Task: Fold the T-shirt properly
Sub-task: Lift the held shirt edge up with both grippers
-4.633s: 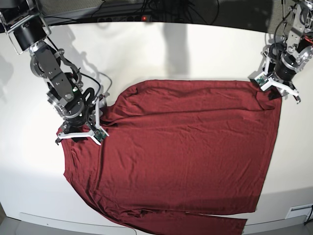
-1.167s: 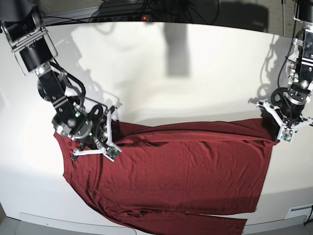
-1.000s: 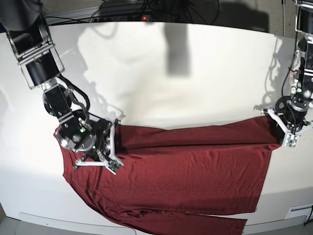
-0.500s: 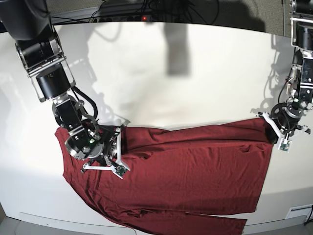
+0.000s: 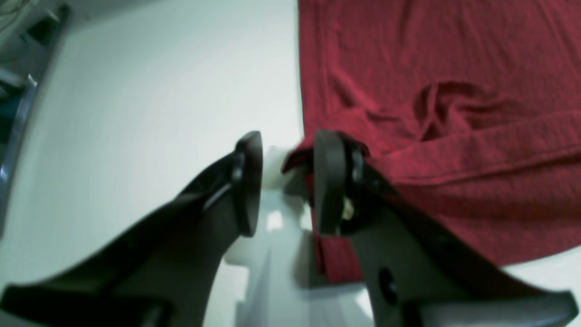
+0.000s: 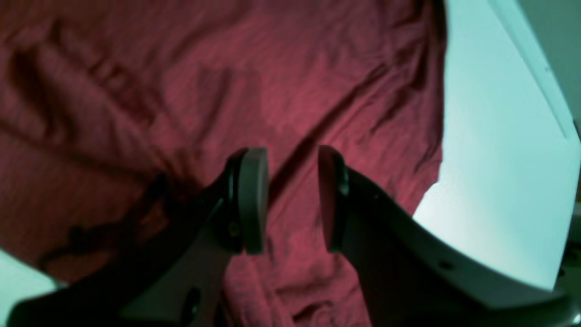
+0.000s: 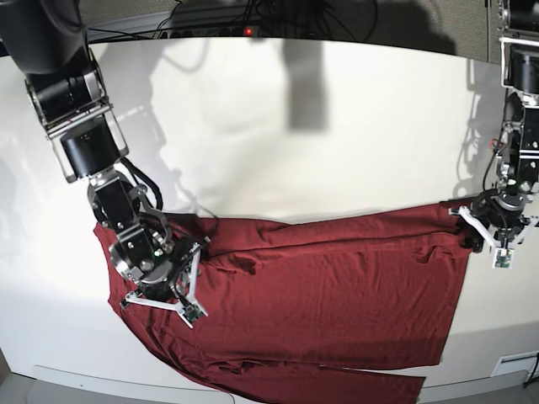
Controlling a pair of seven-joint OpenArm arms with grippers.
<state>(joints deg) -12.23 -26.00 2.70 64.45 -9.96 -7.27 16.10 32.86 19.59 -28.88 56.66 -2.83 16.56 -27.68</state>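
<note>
The dark red T-shirt lies on the white table, its far part folded forward over the near part. My right gripper stands over the shirt's left end. In the right wrist view this gripper is open, with wrinkled shirt fabric under it and nothing between its fingers. My left gripper is at the shirt's right edge. In the left wrist view it is open too. A loose corner of the shirt rests against the inner side of one finger, and bare table shows in the gap.
A sleeve trails past the table's front edge. Cables and a power strip with a red light run along the back. A white fitting sits at the front right corner.
Both grippers are still part open at the shirt's folded edge, which now lies slack with a small pucker near the right end. Both arms have moved toward the front.
</note>
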